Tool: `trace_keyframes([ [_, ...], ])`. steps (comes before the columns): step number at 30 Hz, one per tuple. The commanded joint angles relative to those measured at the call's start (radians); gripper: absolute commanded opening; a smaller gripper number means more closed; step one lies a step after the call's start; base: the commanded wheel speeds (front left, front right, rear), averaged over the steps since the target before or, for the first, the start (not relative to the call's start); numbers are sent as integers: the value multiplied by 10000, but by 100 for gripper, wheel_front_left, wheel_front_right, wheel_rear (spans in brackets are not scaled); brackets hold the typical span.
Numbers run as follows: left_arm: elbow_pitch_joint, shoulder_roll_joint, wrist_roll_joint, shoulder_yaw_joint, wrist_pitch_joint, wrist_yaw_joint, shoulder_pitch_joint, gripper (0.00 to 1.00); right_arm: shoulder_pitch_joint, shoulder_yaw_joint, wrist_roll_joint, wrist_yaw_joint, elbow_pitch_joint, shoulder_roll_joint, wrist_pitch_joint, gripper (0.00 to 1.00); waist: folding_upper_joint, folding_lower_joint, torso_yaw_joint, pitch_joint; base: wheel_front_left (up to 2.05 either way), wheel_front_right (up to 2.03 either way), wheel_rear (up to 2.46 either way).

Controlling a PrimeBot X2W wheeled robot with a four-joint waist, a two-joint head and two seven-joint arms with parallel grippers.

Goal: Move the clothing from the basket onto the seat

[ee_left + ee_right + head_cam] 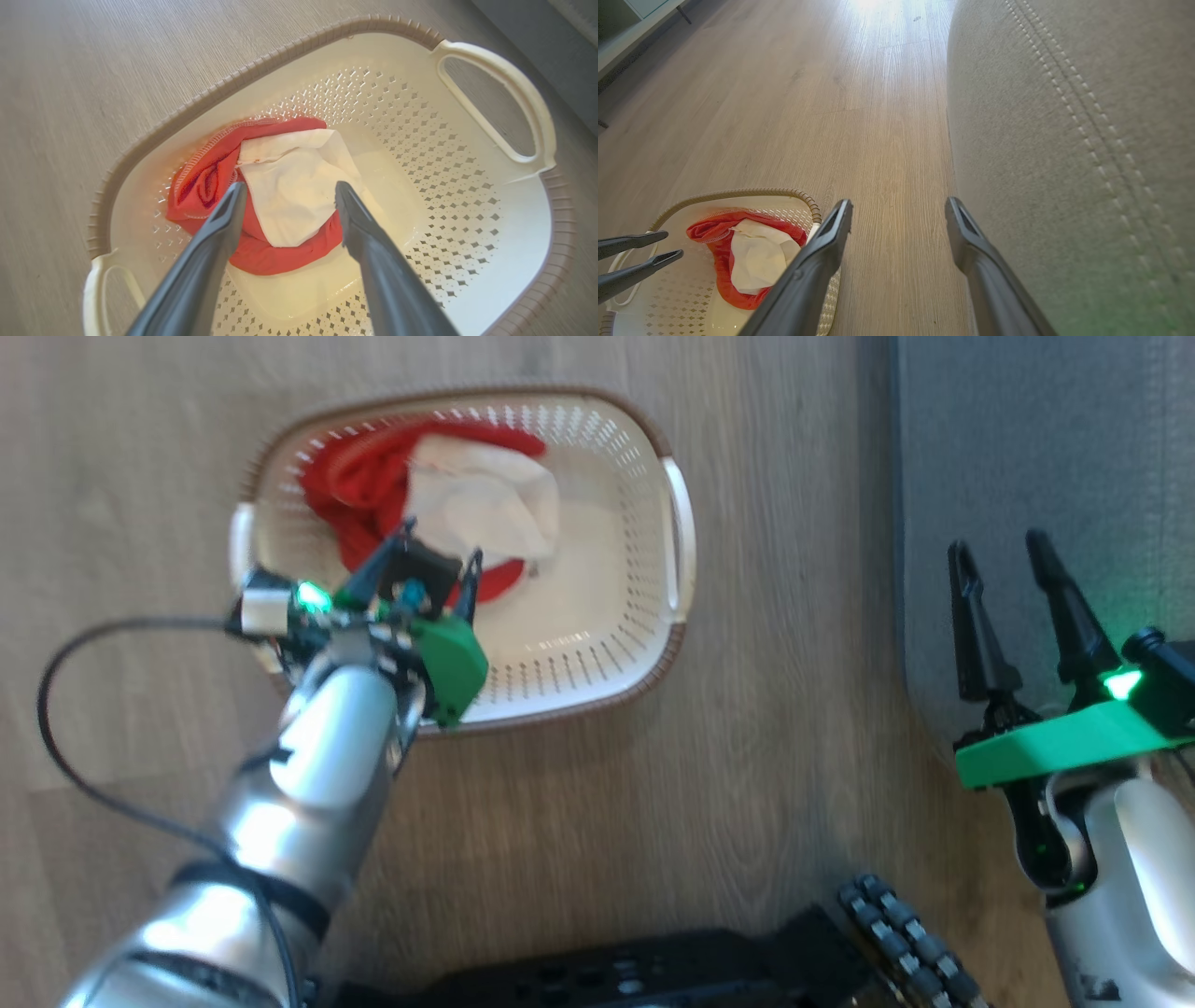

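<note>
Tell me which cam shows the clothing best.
Left wrist view: the clothing lies close in the basket, red folds and white panel clear. Head view has it blurred, partly behind the left claw; right wrist view shows it small, low left.

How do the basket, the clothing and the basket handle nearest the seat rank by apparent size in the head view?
1. basket
2. clothing
3. handle
Clear gaps, though the left gripper covers some clothing.
</note>
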Motion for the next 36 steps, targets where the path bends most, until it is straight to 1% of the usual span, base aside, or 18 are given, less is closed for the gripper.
trace_keyframes([
  [1, -113, 110, 62, 172, -95, 66, -138, 100, 139, 182, 50, -2, -230, 40, -84, 100, 0, -3, -633, 960, 0, 0, 0],
  [5, 873, 271, 362, 79, -95, 350, -1361, 100, 68, 296, 113, -2, -455, 226, -84, 100, 0, -3, -822, 1629, 0, 0, 0],
  [9, 1501, 555, 491, 95, -95, 672, -2286, 100, -88, 490, 132, -2, -673, 350, -84, 100, 0, -3, -1049, 2074, 0, 0, 0],
  [13, 2073, 728, 569, 32, -95, 823, -2878, 100, -240, 453, 283, -2, -819, 459, -84, 100, 0, -3, -1239, 2356, 0, 0, 0],
  [17, 2677, 729, 660, -134, -46, 859, -3211, 100, -236, 416, 364, -2, -859, 480, -84, 100, 0, -3, -1327, 2444, 0, 0, 0],
  [22, 2977, 817, 813, -389, 606, 899, -3455, 100, -139, 532, 420, -2, -929, 548, -84, 100, 0, -3, -1450, 2563, 0, 0, 0],
  [27, 3058, 887, 1119, -805, 1541, 950, -3579, 100, 76, 625, 457, -2, -1014, 580, -84, 100, 0, -3, -1516, 2667, 0, 0, 0],
  [30, 3073, 991, 1313, -1094, 2028, 742, -3647, 100, 217, 572, 466, -2, -1055, 572, -84, 100, 0, -3, -1545, 2771, 0, 0, 0],
  [31, 3076, 978, 1363, -1197, 2197, 578, -3643, 100, 258, 549, 462, -2, -1071, 567, -84, 100, 0, -3, -1544, 2797, 0, 0, 0],
  [33, 3080, 962, 1353, -1321, 2658, 70, -3585, 100, 337, 500, 468, -2, -1111, 559, -84, 100, 0, -3, -1525, 2859, 0, 0, 0],
  [34, 3080, 962, 1353, -1321, 2658, 70, -3585, 100, 337, 500, 468, -2, -1111, 559, -84, 100, 0, -3, -1525, 2859, 0, 0, 0],
  [35, 3081, 960, 1327, -1386, 3036, -172, -3583, 100, 398, 468, 469, -2, -1147, 551, -84, 100, 0, -3, -1505, 2911, 0, 0, 0],
  [36, 3082, 955, 1357, -1455, 3173, -246, -3583, 100, 422, 470, 464, -2, -1159, 546, -84, 100, 0, -3, -1499, 2929, 0, 0, 0],
])
